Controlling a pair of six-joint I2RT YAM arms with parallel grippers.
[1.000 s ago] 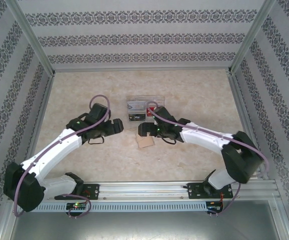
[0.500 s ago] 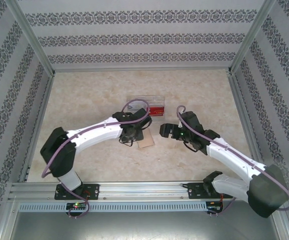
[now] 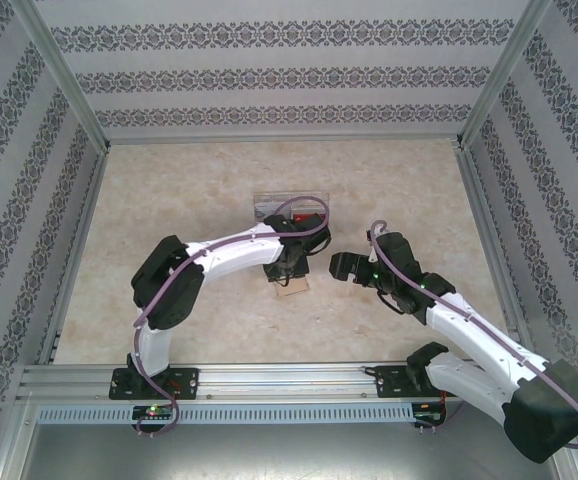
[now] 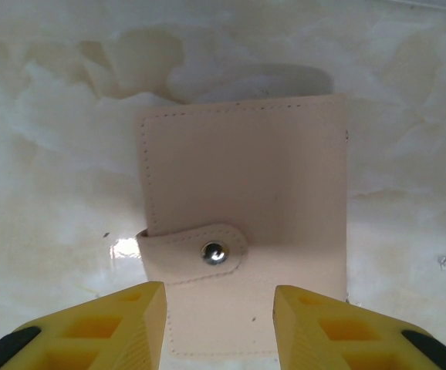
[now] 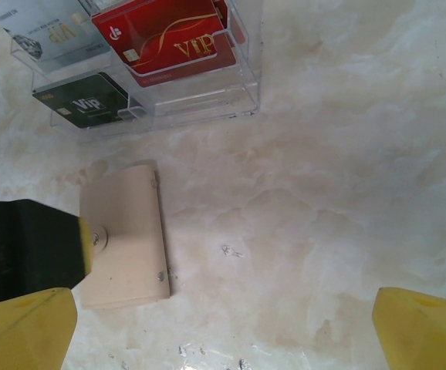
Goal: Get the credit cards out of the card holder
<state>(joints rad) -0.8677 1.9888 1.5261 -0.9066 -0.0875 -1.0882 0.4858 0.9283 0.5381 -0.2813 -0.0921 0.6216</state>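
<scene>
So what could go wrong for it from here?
The wallet lies flat and snapped shut on the smooth table, so the left gripper, open over it, may just push it along. Tugging the snap could lift the whole wallet unless the right gripper pins it. The clear tray sits close behind and might get knocked.

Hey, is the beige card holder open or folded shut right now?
Shut. The card holder lies folded flat on the table, its strap snapped closed across the front.

card holder [image 4: 242, 193]: beige | fingers [image 4: 111, 327]: yellow | table [image 5: 346, 154]: cream marble
</scene>
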